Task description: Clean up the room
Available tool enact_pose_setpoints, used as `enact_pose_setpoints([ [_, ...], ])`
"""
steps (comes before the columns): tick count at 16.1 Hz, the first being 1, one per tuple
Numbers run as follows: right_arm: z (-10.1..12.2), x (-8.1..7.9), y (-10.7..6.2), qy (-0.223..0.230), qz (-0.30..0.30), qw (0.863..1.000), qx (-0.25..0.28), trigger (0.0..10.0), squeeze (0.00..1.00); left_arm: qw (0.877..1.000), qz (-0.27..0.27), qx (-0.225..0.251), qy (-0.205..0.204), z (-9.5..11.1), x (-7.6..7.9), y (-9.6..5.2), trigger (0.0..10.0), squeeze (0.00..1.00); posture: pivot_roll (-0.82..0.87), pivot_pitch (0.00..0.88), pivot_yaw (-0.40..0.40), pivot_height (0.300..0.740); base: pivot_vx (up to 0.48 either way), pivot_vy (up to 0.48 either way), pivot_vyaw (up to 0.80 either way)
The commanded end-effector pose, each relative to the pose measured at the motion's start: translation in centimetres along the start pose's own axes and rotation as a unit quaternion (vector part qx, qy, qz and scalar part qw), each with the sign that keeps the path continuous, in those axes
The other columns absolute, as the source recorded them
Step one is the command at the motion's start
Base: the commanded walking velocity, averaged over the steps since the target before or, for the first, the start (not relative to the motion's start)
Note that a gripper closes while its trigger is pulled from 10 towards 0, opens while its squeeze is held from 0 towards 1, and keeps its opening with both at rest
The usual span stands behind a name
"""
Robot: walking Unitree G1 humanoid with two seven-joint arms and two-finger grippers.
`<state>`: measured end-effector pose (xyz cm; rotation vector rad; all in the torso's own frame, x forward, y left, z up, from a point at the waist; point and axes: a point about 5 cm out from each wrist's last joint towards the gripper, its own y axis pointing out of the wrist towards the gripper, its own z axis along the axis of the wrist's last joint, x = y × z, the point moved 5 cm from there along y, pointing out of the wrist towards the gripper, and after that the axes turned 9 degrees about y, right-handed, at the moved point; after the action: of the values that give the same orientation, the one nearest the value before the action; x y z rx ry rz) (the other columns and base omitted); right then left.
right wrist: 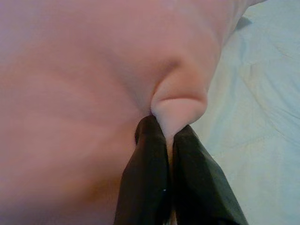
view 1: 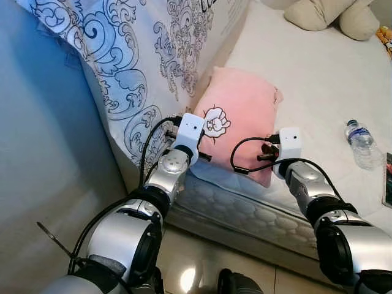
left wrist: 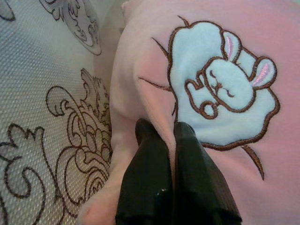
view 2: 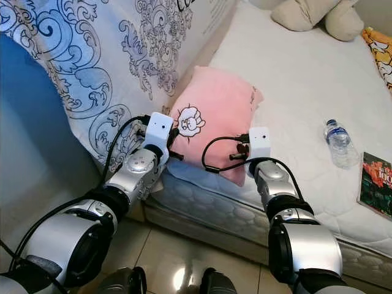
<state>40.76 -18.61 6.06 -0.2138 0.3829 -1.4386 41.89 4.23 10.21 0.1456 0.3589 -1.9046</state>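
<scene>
A pink pillow (view 1: pixel 239 116) with a white rabbit patch (left wrist: pixel 220 84) lies at the near left corner of the white mattress (view 1: pixel 306 79). My left gripper (left wrist: pixel 166 133) is shut on a fold of its fabric just beside the patch, at the pillow's left side. My right gripper (right wrist: pixel 164 129) is shut on a pinched fold at the pillow's right front corner. Both silver arms reach forward from below, the left wrist (view 1: pixel 187 131) and the right wrist (view 1: pixel 286 146) pressed close to the pillow.
A quilt with blue swirl print (view 1: pixel 135 67) hangs over the bed's left side. A clear water bottle (view 1: pixel 362 144) lies on the mattress to the right, a book (view 2: pixel 378 184) at the right edge. Beige cushions (view 1: pixel 331 15) sit far back. Tiled floor (view 1: pixel 202 263) lies below.
</scene>
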Motion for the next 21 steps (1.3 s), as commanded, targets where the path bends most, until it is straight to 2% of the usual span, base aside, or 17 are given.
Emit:
enact_pose_setpoints([
  [1, 0.3, 0.8, -0.1, -0.005, -0.018, 1.0, -0.002, 10.0, 1.0, 1.0, -0.001, -0.013, -0.012, -0.8, 0.1, -0.2, 10.0, 1.0, -0.1, 0.098, -0.092, 0.74, 0.0, 0.0, 0.0],
  [3, 0.6, 0.8, -0.1, -0.01, -0.019, 1.0, 0.003, 10.0, 1.0, 1.0, 0.003, -0.013, -0.014, -0.9, -0.1, -0.2, 10.0, 1.0, -0.1, 0.091, -0.09, 0.74, 0.0, 0.0, 0.0],
  [5, 1.7, 1.2, -0.1, -0.017, -0.028, 0.999, 0.024, 10.0, 1.0, 1.0, 0.014, -0.008, -0.015, -0.7, -0.7, -0.2, 10.0, 1.0, -0.1, 0.078, -0.086, 0.74, 0.0, 0.0, 0.0],
  [8, 2.8, 0.7, -0.1, -0.038, -0.014, 0.998, 0.054, 10.0, 1.0, 0.999, 0.027, 0.018, -0.008, 0.0, -1.5, -0.3, 10.0, 1.0, -0.11, 0.036, -0.07, 0.74, 0.0, 0.0, 0.0],
  [10, 2.5, 0.9, -0.4, -0.032, -0.014, 0.997, 0.07, 10.0, 1.0, 0.998, 0.034, 0.047, 0.0, 0.6, -2.1, -0.6, 10.0, 1.0, -0.11, 0.002, -0.059, 0.74, 0.0, 0.0, 0.0],
  [12, 0.4, 0.5, -1.3, -0.013, -0.006, 0.996, 0.083, 10.0, 1.0, 0.995, 0.041, 0.091, 0.019, 1.9, -3.4, -1.5, 10.0, 1.0, -0.11, 0.0, -0.048, 0.74, 0.0, 0.0, 0.0],
  [15, -1.8, 0.2, -2.8, 0.013, -0.02, 0.995, 0.093, 10.0, 1.0, 0.993, 0.033, 0.108, 0.037, 2.2, -3.9, -2.4, 10.0, 1.0, -0.1, 0.0, -0.038, 0.74, 0.0, 0.0, 0.0],
  [17, -3.3, -0.1, -5.1, 0.015, -0.031, 0.994, 0.106, 10.0, 1.0, 0.991, 0.032, 0.115, 0.052, 1.9, -4.3, -3.9, 10.0, 1.0, -0.09, 0.0, -0.039, 0.74, 0.0, 0.0, 0.0],
  [18, -3.5, 0.5, -8.3, 0.017, -0.055, 0.988, 0.143, 10.0, 1.0, 0.991, 0.041, 0.117, 0.056, 1.3, -4.7, -5.6, 10.0, 1.0, -0.08, 0.0, -0.039, 0.74, 0.0, 0.0, 0.0],
  [20, -2.4, 1.1, -10.8, 0.009, -0.075, 0.979, 0.19, 10.0, 1.0, 0.991, 0.055, 0.113, 0.048, 0.3, -4.9, -6.8, 10.0, 1.0, -0.08, 0.0, -0.036, 0.74, 0.0, 0.0, 0.0],
  [21, -0.6, 1.4, -12.6, -0.022, -0.088, 0.966, 0.241, 10.0, 1.0, 0.992, 0.065, 0.102, 0.03, -1.1, -4.6, -7.9, 10.0, 1.0, -0.09, 0.0, -0.032, 0.74, 0.0, 0.0, 0.0],
])
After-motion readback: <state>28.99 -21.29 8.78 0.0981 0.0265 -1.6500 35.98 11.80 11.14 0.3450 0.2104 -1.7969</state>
